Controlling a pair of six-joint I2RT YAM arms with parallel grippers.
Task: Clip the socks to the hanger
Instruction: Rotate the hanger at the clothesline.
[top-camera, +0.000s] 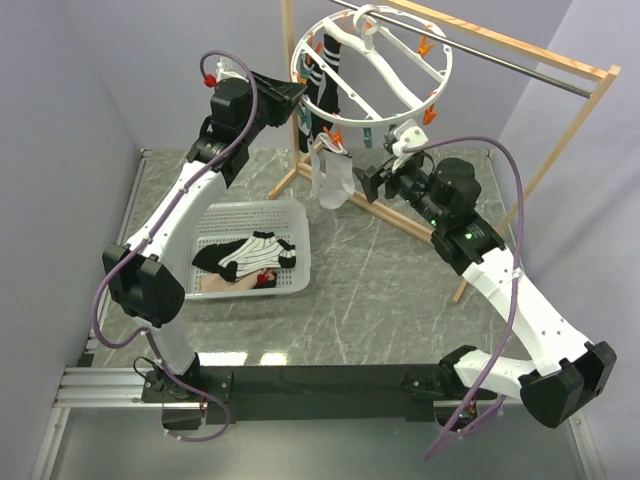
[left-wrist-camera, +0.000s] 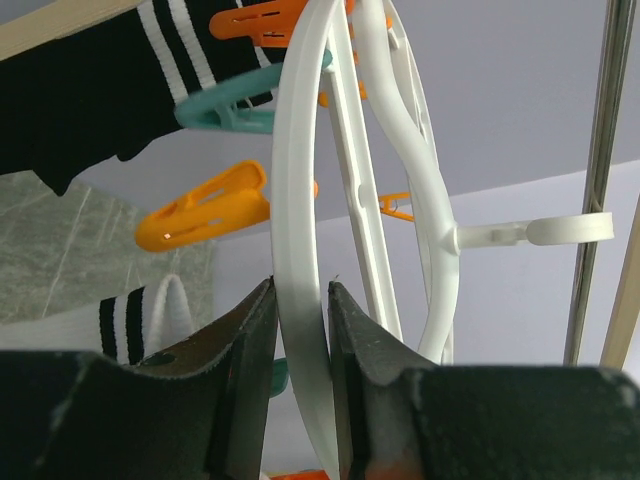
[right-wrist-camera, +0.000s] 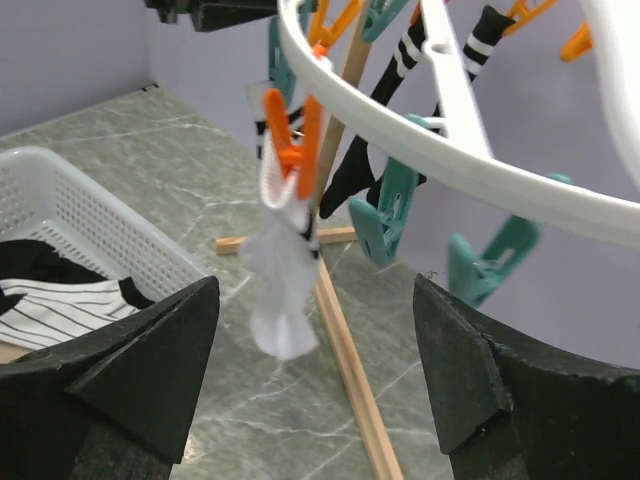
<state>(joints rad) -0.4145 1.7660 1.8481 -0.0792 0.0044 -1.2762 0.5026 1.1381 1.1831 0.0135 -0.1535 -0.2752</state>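
1. Here, the hanger is hanging by its hook from the metal rod of the wooden frame at the back of the table. Its round white ring is tilting toward the arms.
2. A white sock is dangling from the ring's lower edge. An orange clip is pinching it at the top, and in the right wrist view the sock is drooping limp above the grey table.
3. A black sock with white bands is hanging beside it, further round the ring. In the right wrist view, teal clips are dangling from the rim near it.
4. The left gripper is reaching in from the left and clamping the ring. In its own camera the gripper is pressing both dark fingers against the white rim, one on each side, and the plastic is filling the narrow gap.
5. The right gripper is hovering just below the ring, near the white sock. In its own view the gripper is gaping wide and gripping nothing, with the sock hanging beyond and apart from both fingers.
6. Further out, a white perforated basket is sitting on the table under the left arm. A striped sock is lying in it across a plain dark sock.
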